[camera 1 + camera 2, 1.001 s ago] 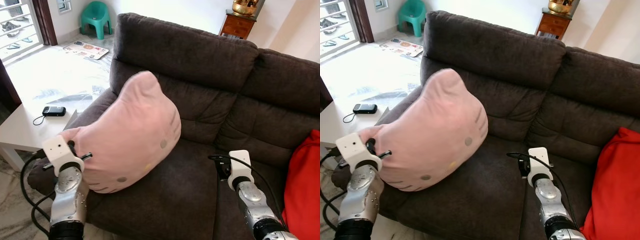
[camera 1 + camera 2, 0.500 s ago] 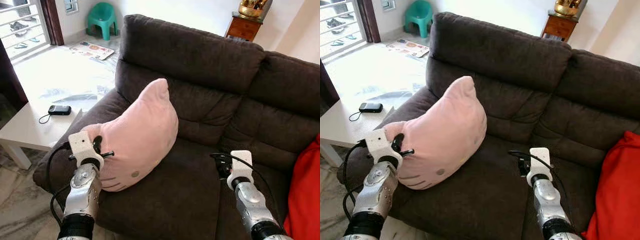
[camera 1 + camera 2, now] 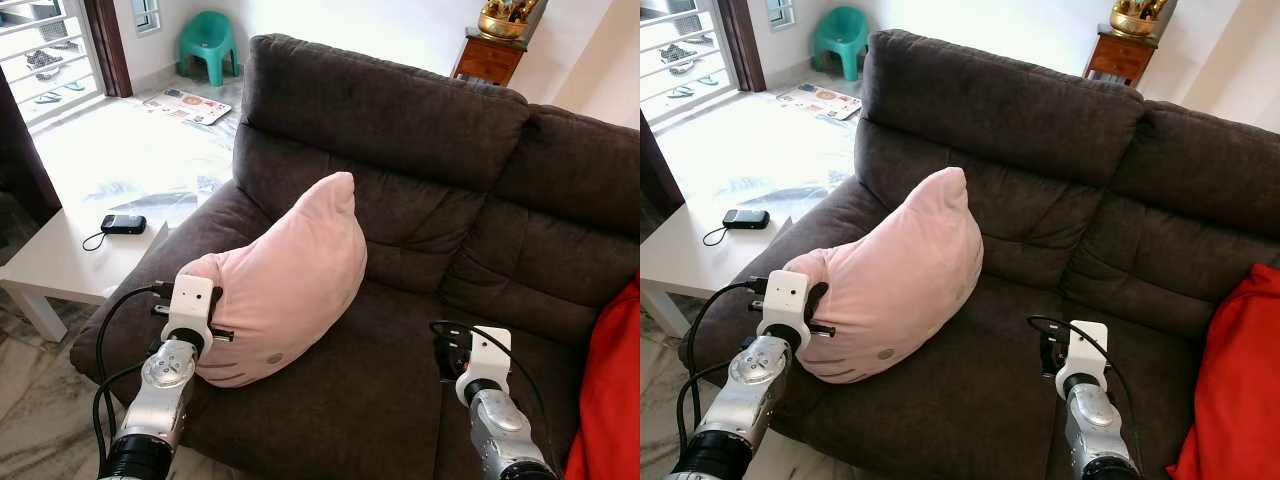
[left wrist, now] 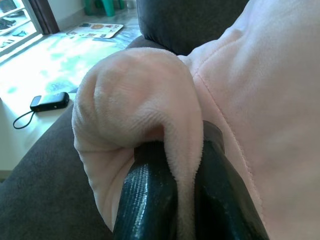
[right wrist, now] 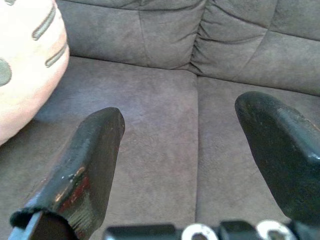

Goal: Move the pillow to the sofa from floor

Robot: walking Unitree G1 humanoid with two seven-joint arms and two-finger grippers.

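Observation:
A pink cat-face pillow (image 3: 290, 280) rests on the left seat of the dark brown sofa (image 3: 400, 130), leaning against the backrest. My left gripper (image 4: 186, 165) is shut on a fold of the pillow's lower corner, over the sofa's left armrest. The pinched pink fabric bulges between its two black fingers (image 4: 150, 190). My right gripper (image 5: 187, 150) hangs open over the middle seat cushion, well apart from the pillow (image 5: 25, 65), with nothing between its fingers.
A red cushion (image 3: 1230, 380) lies at the sofa's right end. A low white table (image 3: 60, 260) with a black phone (image 3: 122, 224) stands left of the armrest. Beyond it are a bright tiled floor, a green plastic chair (image 3: 205, 40) and a wooden cabinet (image 3: 490, 55).
My left gripper has lowered the pillow and turned it edge-on, so it now sits on the seat against the backrest. The right gripper has sunk a little. The camera view shifted slightly.

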